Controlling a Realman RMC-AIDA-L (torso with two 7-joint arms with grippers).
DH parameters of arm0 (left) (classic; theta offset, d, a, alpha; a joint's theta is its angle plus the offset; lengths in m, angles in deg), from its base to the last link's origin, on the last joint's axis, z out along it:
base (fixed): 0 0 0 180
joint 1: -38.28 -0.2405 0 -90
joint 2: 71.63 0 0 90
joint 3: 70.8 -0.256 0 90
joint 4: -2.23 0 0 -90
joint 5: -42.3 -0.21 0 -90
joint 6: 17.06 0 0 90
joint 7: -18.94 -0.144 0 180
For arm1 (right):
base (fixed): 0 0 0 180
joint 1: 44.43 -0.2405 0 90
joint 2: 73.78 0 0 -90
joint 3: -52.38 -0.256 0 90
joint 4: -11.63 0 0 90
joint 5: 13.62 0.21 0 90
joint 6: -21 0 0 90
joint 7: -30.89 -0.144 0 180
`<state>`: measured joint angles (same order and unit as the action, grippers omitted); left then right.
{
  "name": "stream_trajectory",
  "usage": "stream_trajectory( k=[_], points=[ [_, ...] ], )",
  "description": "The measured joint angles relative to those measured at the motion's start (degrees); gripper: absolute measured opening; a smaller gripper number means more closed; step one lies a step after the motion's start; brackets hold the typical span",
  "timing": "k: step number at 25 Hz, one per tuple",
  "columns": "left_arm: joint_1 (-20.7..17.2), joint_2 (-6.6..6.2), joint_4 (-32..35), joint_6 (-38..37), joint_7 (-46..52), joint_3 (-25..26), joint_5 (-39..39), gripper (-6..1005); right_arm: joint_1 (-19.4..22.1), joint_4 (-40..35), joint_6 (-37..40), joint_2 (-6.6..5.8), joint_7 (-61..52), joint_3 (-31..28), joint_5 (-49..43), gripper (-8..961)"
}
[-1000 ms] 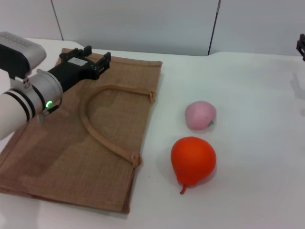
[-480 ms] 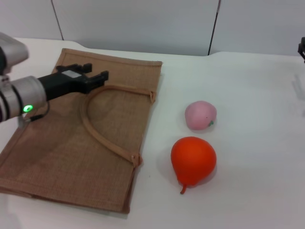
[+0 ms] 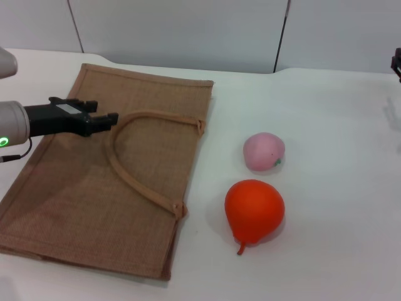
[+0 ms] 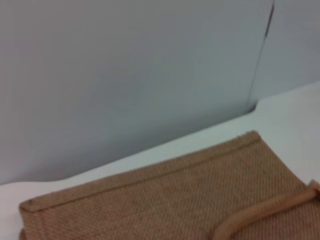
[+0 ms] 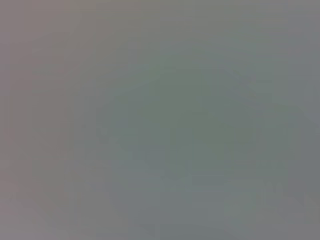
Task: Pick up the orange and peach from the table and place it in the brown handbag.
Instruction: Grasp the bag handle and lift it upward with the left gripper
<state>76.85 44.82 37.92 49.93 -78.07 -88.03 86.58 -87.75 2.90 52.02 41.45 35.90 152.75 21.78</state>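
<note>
While the brown handbag [image 3: 106, 169] lies flat on the white table [image 3: 338, 188], its long axis runs from the near left corner toward the far right, and the open top edge with the strap handle [image 3: 135, 157] faces right toward the fruit. Orange [image 3: 254, 210] sits on the table right of the bag, apart from it, fat end away and small stem tip pointing toward the near edge, slightly left. Peach [image 3: 264, 151] sits just behind the orange, close but not touching, green leaf mark on its right near side. Left gripper [image 3: 100, 117] hovers over the bag's left far part, pointing right, fingertips next to the curve of the handle; jaws part open. Right gripper [image 3: 396, 63] only a dark bit at the far right edge, off the fruit; jaw state cannot be told.

Head view alone shows both fruits and the arms. Left wrist view shows only the bag's far corner [image 4: 150, 200], a piece of handle [image 4: 265, 212], table strip and grey wall [image 4: 125, 75]; no fingers. Right wrist view is blank grey, nothing to read.
</note>
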Motion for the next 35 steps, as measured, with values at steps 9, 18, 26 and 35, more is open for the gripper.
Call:
stream_trajectory(
  k=[9,18,26,35],
  points=[
    [2.2,0.0,0.2,0.1,2.2,0.0,-5.0,579,-0.2,-0.1,0.0,0.0,0.0,0.0,0.0,701],
    [3.2,-0.12,0.3,-0.7,5.2,0.0,-8.9,574,-0.2,-0.3,0.0,0.0,0.0,0.0,-0.1,701],
    [4.0,-0.27,0.4,-0.8,7.5,0.0,-12.8,570,-0.2,-0.3,0.0,0.0,0.0,0.2,-0.2,701],
    [5.3,-0.23,0.0,-1.7,8.1,0.0,-15.0,565,-0.3,-0.3,0.0,0.04,0.0,0.5,-0.3,701]
  ],
)
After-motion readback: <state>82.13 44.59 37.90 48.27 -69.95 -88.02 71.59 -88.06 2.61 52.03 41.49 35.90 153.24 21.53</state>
